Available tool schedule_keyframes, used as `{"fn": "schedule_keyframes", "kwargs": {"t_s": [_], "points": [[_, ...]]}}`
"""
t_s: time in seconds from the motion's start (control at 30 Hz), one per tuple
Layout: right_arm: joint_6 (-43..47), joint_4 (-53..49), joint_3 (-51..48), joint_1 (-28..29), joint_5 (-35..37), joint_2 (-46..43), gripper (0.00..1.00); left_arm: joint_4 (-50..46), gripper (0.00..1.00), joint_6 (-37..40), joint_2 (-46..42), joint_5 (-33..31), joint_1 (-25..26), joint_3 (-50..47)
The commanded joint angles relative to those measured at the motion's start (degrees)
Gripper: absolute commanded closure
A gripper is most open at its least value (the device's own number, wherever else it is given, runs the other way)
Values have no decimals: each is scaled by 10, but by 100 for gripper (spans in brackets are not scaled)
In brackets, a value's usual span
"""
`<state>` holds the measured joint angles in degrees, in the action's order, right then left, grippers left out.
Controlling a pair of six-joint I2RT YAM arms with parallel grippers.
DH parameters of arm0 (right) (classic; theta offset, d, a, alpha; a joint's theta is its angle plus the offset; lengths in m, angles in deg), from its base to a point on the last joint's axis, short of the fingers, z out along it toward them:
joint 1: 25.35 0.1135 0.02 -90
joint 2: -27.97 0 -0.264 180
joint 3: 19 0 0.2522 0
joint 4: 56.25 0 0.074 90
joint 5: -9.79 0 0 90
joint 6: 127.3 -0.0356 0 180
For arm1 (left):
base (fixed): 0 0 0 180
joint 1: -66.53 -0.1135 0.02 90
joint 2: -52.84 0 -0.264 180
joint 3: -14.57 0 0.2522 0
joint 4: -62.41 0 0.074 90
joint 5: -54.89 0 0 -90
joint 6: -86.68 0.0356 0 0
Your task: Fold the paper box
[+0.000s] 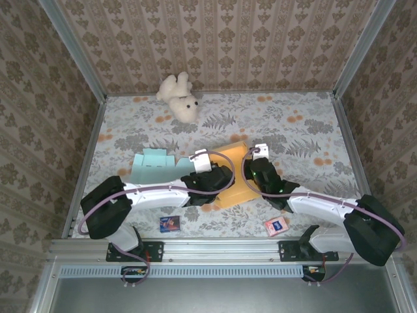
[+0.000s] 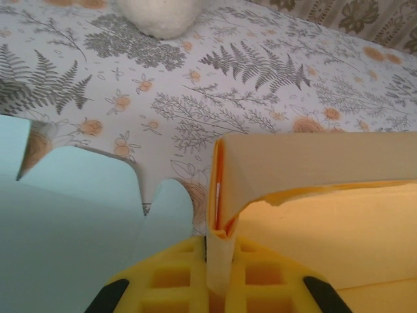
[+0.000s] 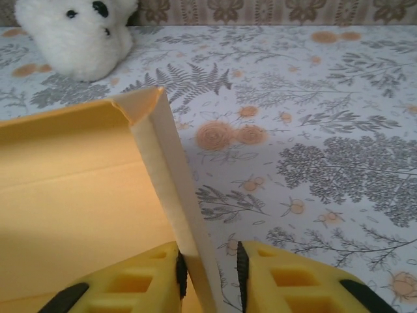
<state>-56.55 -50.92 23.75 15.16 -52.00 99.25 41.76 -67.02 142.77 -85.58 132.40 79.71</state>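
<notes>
The yellow paper box (image 1: 229, 190) sits in the middle of the scene. The left gripper (image 2: 218, 254) is clamped on its left wall. The right gripper (image 3: 208, 264) straddles its right wall, apparently slack, with a gap beside one pad.

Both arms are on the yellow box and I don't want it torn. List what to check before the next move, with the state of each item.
1. Left tool clamped on a wall of the yellow box: ok.
2. Right tool gripping its wall: not ok. The wall stands between the jaws with a gap on one side.
3. Teal sheet apart from the yellow box: cannot tell. It lies close beside the left tool.
4. Plush bear out of the way: ok, at the far edge of the table.
5. Two small cards away from the box: ok, near the arm bases.
</notes>
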Motion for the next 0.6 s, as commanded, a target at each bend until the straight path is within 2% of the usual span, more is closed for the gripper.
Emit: {"fn": "schedule_keyframes", "kwargs": {"t_s": [0.0, 0.23, 0.57], "points": [[9, -33, -6, -10, -22, -15, 68, -25, 100, -29, -30, -61, -13, -14], [23, -54, 4, -10, -23, -3, 56, -28, 100, -32, -40, -66, -12, -18], [46, -52, 58, -10, -15, 68, 56, -10, 100, -18, -50, -55, -11, -26]]}}
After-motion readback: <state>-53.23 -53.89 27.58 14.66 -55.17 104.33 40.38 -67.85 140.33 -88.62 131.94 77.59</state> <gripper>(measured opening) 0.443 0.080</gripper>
